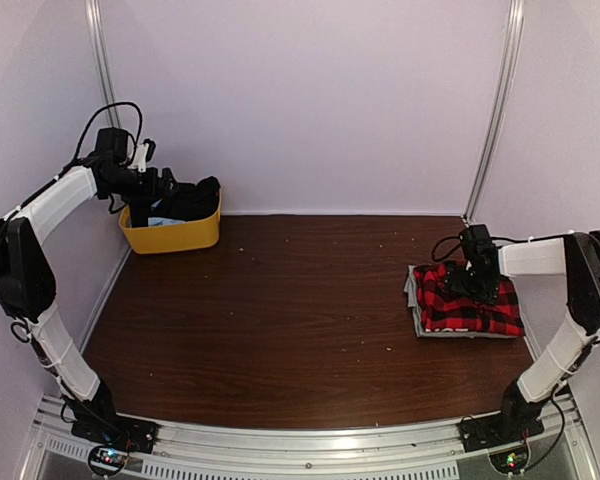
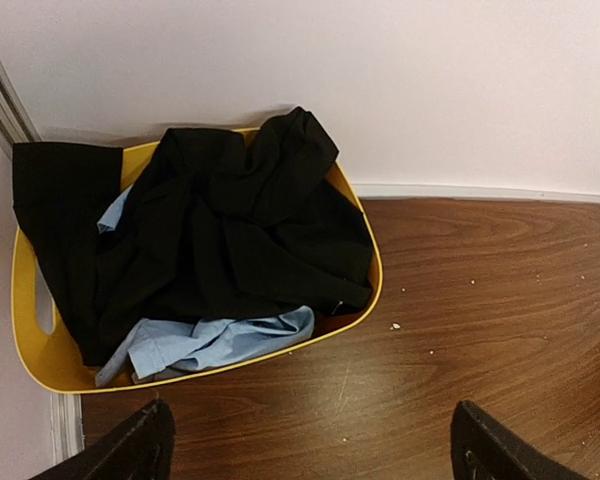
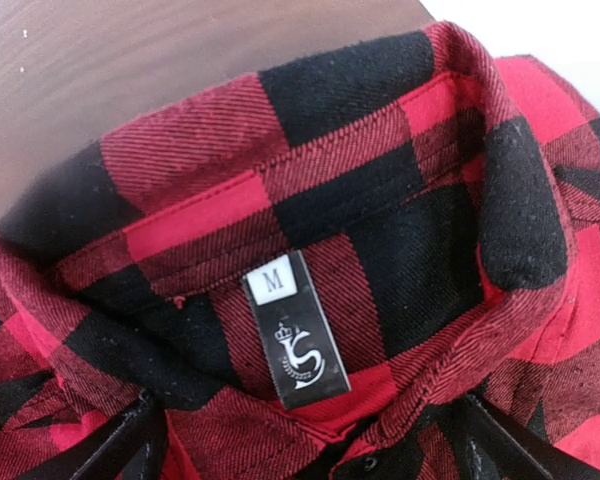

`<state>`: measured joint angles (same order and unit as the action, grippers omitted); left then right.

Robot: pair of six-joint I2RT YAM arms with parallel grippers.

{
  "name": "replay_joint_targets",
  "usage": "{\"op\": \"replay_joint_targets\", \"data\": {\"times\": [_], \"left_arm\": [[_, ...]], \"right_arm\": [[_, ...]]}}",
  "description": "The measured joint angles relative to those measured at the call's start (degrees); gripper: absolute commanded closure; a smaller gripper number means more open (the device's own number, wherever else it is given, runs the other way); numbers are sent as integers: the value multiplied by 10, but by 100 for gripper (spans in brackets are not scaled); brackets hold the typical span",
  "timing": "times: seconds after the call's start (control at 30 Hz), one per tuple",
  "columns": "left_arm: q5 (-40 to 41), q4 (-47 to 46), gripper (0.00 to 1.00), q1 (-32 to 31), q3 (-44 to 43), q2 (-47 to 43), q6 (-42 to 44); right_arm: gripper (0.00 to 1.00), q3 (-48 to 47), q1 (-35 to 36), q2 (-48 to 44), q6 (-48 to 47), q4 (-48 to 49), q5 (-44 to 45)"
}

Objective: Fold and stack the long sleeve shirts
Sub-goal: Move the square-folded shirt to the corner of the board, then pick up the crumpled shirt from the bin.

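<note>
While spread wide, right end effector (image 1: 470,284) directly over the collar (image 3: 360,130) of the folded plaid shirt (image 1: 462,313).

Black shirt (image 2: 230,230) crumpled in bin (image 2: 28,340); plaid shirt (image 1: 467,303) folded flat.

Tabletop (image 1: 300,300) lies free between bin (image 1: 170,238) and plaid shirt (image 1: 480,316); bin seemingly full.

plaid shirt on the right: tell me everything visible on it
The plaid shirt is red-and-black buffalo check, soft flannel-looking cloth, folded into a rectangle lying flat on the table's right side. Its collar faces up, with a white M size tag over a black crown-logo label. A grey cloth edge shows beneath. The open right hand hangs just over it; contact unclear.
</note>
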<state>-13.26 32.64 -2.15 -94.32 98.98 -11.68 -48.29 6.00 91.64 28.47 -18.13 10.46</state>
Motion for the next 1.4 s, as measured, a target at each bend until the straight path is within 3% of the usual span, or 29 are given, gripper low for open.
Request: {"op": "replay_joint_targets", "data": {"times": [0.3, 0.57, 0.83, 1.03, 1.13, 1.23, 1.3, 1.4], "left_arm": [[49, -9, 2, 0, 15, 9, 9], [54, -11, 6, 15, -2, 86, 6], [31, -4, 6, 37, -119, 203, 4], [3, -11, 8, 37, -191, 269, 4], [-16, -13, 18, 37, -219, 304, -3], [-36, -14, 35, 37, -236, 335, -12], [-50, -18, 49, 37, -236, 347, -19], [-77, -35, 81, 37, -234, 355, -31]], "right_arm": [[0, -116, -3, 84, -103, -7, 48], [0, -117, 30, -23, -130, -9, 25], [0, -123, 108, -64, -129, -4, 4], [0, -119, 122, -63, -124, -3, -4], [0, -109, 124, -62, -118, -2, -6], [0, -94, 129, -60, -113, 1, -12], [0, -88, 135, -57, -111, 3, -16], [0, -83, 148, -43, -102, 9, -19]]}}
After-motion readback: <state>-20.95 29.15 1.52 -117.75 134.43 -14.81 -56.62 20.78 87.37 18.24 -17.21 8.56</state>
